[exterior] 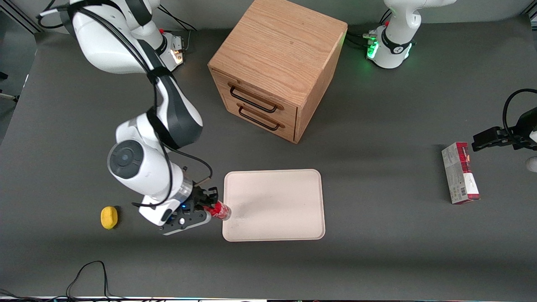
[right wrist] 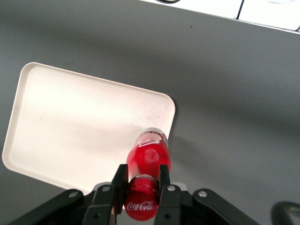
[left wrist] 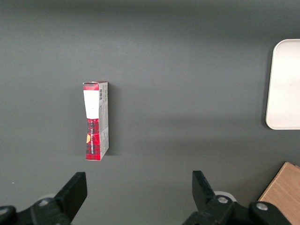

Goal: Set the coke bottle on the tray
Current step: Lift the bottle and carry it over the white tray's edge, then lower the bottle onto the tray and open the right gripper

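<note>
Carry step. The gripper (exterior: 208,204) is clamped on the coke bottle's (exterior: 220,210) neck, holding it over the tray's (exterior: 289,201) rim at its 9 o'clock edge. Next move, by judgement: travel toward tray centre, lower, release.

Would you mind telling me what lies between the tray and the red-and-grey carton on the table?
Nothing: in the front view only bare dark tabletop separates the tray from the carton. The gripper holds the coke bottle over the tray's edge.
</note>
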